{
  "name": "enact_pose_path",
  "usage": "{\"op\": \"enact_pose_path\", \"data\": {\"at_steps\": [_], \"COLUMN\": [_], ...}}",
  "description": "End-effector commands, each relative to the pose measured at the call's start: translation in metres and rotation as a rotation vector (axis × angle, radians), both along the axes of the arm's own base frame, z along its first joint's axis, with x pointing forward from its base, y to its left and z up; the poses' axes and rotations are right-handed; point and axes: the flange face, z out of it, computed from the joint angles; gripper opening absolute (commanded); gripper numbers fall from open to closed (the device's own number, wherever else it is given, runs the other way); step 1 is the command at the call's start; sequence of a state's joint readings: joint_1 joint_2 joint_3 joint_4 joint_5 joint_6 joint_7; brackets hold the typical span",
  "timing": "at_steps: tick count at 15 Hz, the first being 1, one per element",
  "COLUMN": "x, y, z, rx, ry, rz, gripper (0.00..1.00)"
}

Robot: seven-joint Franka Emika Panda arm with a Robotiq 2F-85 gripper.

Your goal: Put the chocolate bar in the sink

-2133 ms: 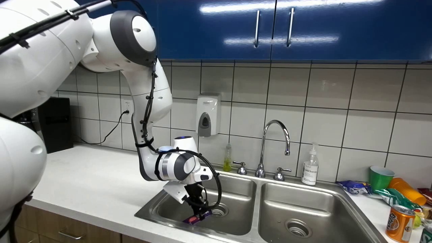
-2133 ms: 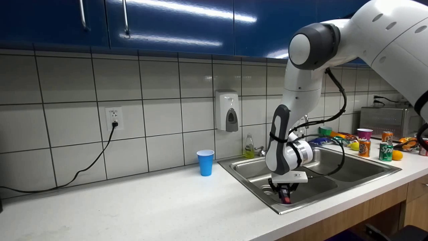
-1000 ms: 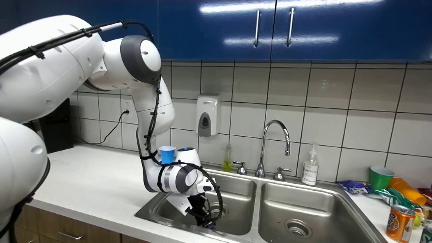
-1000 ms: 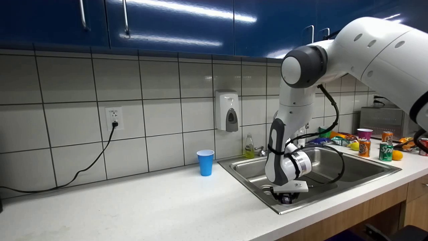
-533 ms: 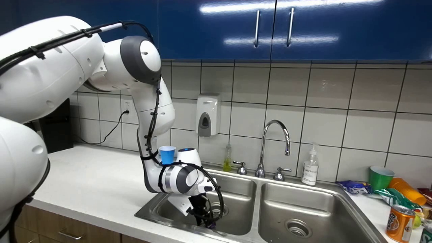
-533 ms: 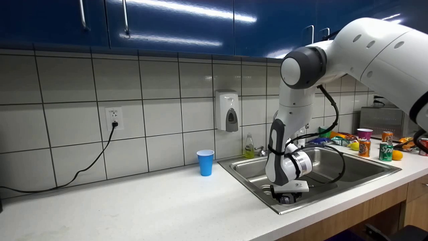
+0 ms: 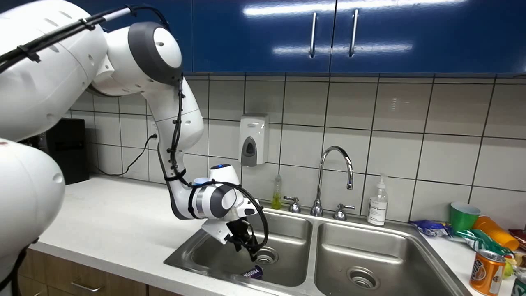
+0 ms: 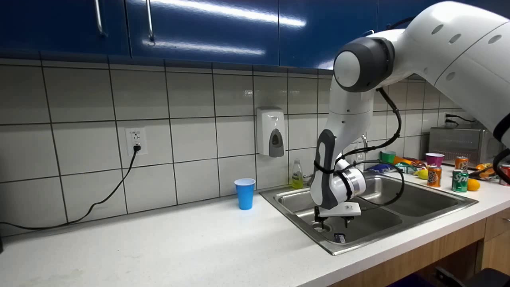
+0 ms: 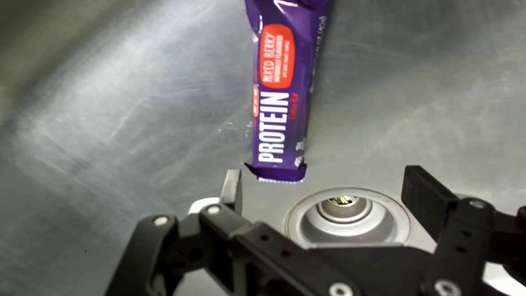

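The purple-wrapped protein bar (image 9: 279,127) lies on the floor of the steel sink (image 7: 361,253), in the basin beneath the arm, near its front wall. The wrist view shows most of its length, with white lettering and a red oval; the far end is cut off at the top. In both exterior views the bar (image 7: 254,272) (image 8: 340,238) shows only in part, the basin's front rim cutting across it. My gripper (image 9: 322,176) (image 7: 245,253) (image 8: 334,225) hangs above it, open wide, nothing between the fingers (image 9: 427,197). A gap separates fingertips and bar.
A drain (image 9: 347,230) lies under the gripper. The chrome faucet (image 7: 318,181) rises behind the sink's middle. A blue cup (image 8: 245,194) stands on the counter beside the sink. Cans such as the orange can (image 7: 487,271), cups and wrappers crowd the opposite counter.
The gripper has let go of the protein bar and risen clear of it. The arm has lifted after lowering into the basin; the bar stays on the basin floor.
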State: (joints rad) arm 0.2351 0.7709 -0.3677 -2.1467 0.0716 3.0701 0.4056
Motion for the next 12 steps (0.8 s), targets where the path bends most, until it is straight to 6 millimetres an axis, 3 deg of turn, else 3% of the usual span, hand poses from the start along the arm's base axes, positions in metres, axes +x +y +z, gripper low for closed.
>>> {"op": "enact_pose_path", "data": {"at_steps": [1, 6, 12], "x": [-0.011, -0.019, -0.040], "y": [0.009, 0.014, 0.033], "z": [0.047, 0.092, 0.129], "rx": [0.007, -0.006, 0.021], "ry": [-0.025, -0.031, 0.122], "rz": [0.018, 0.049, 0.237], "gripper": [1.00, 1.00, 1.00]}}
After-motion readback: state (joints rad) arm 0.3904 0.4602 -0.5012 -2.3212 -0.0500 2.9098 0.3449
